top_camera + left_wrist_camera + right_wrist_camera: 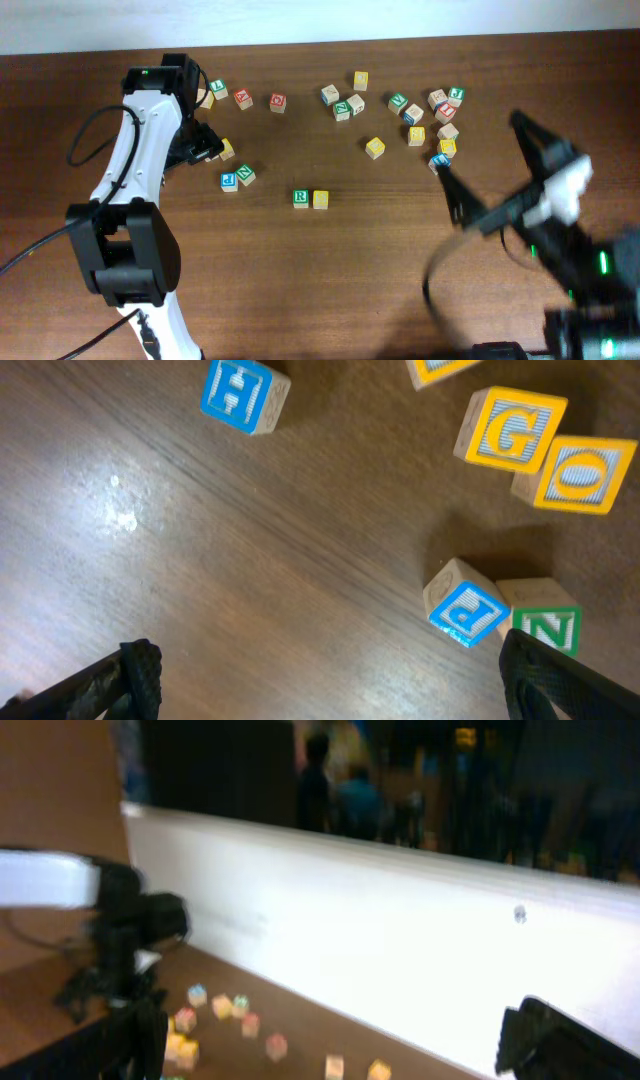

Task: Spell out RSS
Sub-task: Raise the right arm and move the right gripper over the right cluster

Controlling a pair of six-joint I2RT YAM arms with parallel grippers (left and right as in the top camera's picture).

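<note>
A green R block (pixel 300 198) stands mid-table with a yellow block (pixel 320 199) touching its right side; I cannot read that block's letter. My left gripper (pixel 207 147) is open and empty at the far left, above bare wood (pixel 330 695). A blue P block (pixel 465 607) and a green N block (pixel 547 626) lie just inside its right finger. My right gripper (pixel 490 165) is open, empty and raised high at the right. Its wrist view (pixel 335 1050) is blurred and looks across the table.
A blue H block (pixel 243 392), a yellow G block (pixel 510 428) and a yellow O block (pixel 585 473) lie beyond the left gripper. Several lettered blocks are scattered along the far side (pixel 415 112). A white wall (pixel 400 950) borders the table.
</note>
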